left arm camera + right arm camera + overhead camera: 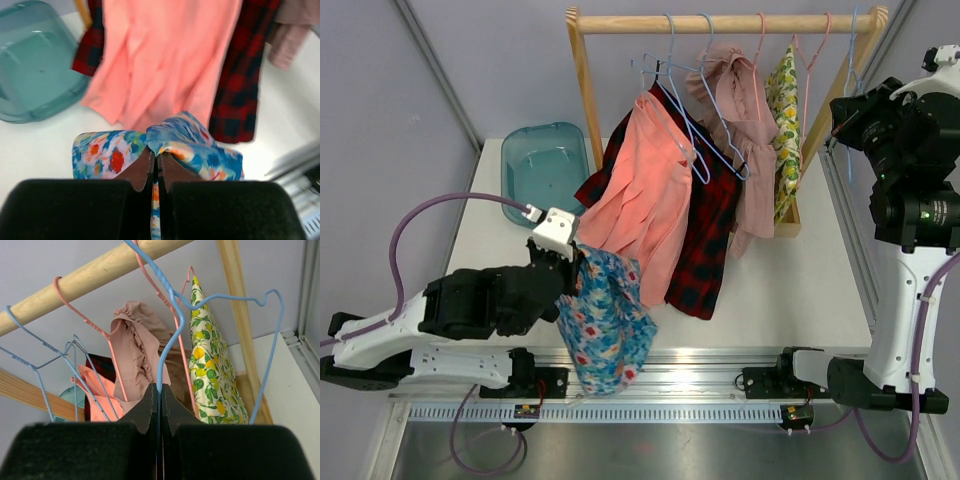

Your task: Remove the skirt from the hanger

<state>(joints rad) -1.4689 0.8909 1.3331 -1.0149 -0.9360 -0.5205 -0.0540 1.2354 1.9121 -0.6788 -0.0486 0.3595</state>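
- Arm on left well above tabletop (800, 270), left gripper (565, 262) pinched on floral skirt (607, 325).
- Raised right gripper (157, 390) clamped on blue hanger (166, 342) (clear only from wrist view).

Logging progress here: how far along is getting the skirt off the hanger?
Done: the floral skirt looks free of the blue hanger. In hand: left fingers pinch the skirt; right fingers clamp the bare hanger wire. Left: probably only setting the skirt down.

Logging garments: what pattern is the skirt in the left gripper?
The skirt is blue floral with red and orange blooms; clearest in the left wrist view.
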